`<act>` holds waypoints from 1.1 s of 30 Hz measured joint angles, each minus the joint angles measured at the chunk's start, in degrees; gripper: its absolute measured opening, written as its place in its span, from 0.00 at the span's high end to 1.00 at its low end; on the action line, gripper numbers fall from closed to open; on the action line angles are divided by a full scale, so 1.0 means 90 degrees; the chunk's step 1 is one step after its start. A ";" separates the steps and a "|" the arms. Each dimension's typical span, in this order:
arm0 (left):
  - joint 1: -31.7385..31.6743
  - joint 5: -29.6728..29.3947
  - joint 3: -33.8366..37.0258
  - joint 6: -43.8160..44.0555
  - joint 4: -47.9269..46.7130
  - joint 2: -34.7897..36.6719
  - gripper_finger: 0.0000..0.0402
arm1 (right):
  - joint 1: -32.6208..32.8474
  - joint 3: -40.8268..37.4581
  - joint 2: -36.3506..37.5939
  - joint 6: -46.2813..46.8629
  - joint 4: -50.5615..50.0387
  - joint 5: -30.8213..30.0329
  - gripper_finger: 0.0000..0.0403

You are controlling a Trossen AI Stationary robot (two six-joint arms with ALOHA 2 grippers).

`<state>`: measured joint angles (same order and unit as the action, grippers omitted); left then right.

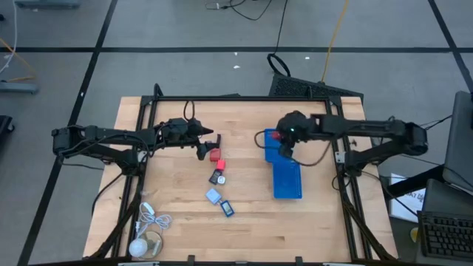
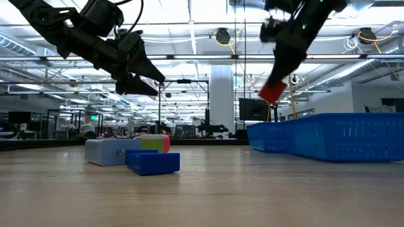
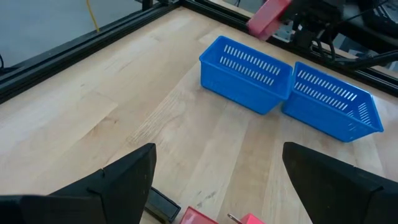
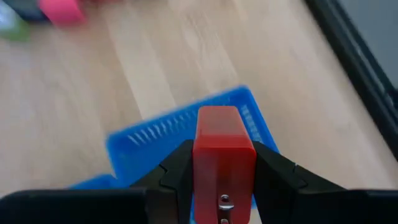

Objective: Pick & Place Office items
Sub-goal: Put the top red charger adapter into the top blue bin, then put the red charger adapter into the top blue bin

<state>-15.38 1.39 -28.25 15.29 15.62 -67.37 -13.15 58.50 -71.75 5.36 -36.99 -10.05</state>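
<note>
Placement is the step in hand: the right gripper (image 4: pixel 217 163), clenched on a red block (image 4: pixel 222 144), hangs above the far blue tray (image 1: pixel 272 142). A good drop, I judge, needs the block centred over the tray's opening and lowered before letting go. The left gripper (image 1: pixel 207 144), fingers spread and empty, hovers over the loose pieces on the table (image 1: pixel 177 199): red (image 1: pixel 216 155), black (image 1: pixel 217 177), grey-blue (image 1: pixel 213 196), blue (image 1: pixel 227 209). The trays look empty.
</note>
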 joint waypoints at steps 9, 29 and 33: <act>0.0000 0.0000 0.0002 0.0006 0.0167 0.0000 0.12 | -0.0692 0.0005 -0.1183 -0.0354 -0.0109 0.0462 0.72; -0.0002 0.0000 0.0002 0.0009 0.0157 0.0000 0.13 | -0.0823 0.0007 -0.1783 -0.0317 0.0124 0.0458 0.52; -0.0002 0.0000 0.0002 0.0010 0.0157 0.0000 0.12 | -0.0823 0.0007 -0.1780 -0.0209 0.0341 0.0459 0.38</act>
<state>-15.40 1.39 -28.23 15.38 17.04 -67.37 -20.56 58.57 -87.77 3.48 -33.92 -5.91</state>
